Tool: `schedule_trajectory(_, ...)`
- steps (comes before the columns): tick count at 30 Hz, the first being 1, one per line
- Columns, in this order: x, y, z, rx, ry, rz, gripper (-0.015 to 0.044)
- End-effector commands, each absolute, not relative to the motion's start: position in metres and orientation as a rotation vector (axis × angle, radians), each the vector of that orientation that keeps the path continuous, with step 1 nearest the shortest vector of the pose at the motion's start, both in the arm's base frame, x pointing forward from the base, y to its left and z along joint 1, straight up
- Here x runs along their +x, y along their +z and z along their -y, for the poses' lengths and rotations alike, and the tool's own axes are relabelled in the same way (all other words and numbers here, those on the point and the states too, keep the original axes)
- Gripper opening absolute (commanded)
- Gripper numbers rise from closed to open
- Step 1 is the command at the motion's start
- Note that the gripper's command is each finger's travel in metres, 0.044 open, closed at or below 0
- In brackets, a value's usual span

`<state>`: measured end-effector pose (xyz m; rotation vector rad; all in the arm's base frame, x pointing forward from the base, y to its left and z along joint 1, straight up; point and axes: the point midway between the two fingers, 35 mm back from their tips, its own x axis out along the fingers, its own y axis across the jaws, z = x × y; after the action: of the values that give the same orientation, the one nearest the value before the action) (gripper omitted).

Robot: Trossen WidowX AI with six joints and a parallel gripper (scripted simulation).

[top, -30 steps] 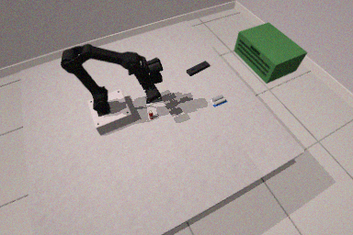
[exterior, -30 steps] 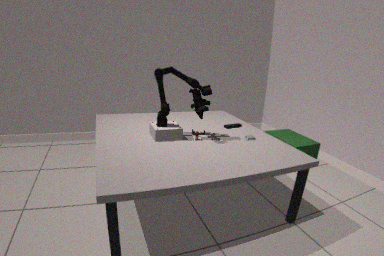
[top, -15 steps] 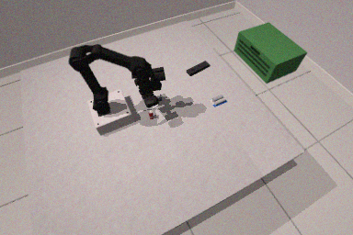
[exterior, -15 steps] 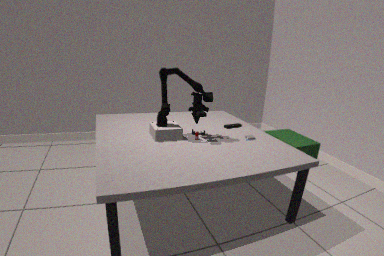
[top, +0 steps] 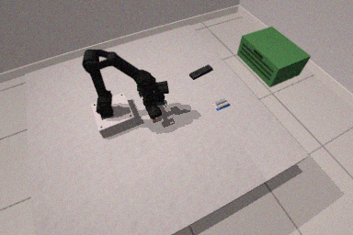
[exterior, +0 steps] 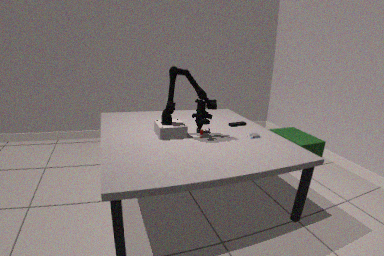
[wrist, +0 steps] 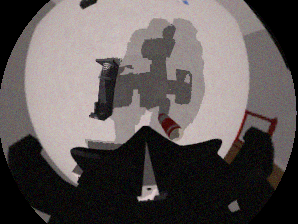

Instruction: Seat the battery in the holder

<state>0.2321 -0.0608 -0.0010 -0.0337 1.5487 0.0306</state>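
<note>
end effector [wrist: 148, 163]: fingers closed together, nothing between them, hanging low over the tabletop [top: 193, 163]
battery [wrist: 169, 124]: small red cylinder standing upright on the tabletop just beside the end effector, not gripped
holder [wrist: 105, 87]: dark, near the battery but apart from it
black bar [top: 200, 72]: well away from the battery
green box [top: 272, 55]: off the tabletop, farthest from the battery

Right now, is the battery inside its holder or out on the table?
Out. In the wrist view the red-tipped battery stands upright on the table, apart from the dark holder, just ahead of the shut gripper.
</note>
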Motion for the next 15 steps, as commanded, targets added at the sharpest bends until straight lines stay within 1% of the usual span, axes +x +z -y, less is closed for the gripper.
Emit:
schedule_trajectory(1,0.233,-0.003,0.066,-0.034,0.034,-1.550,0.0000)
schedule_trajectory(15,0.235,-0.003,0.089,-0.036,0.033,-1.550,0.0000)
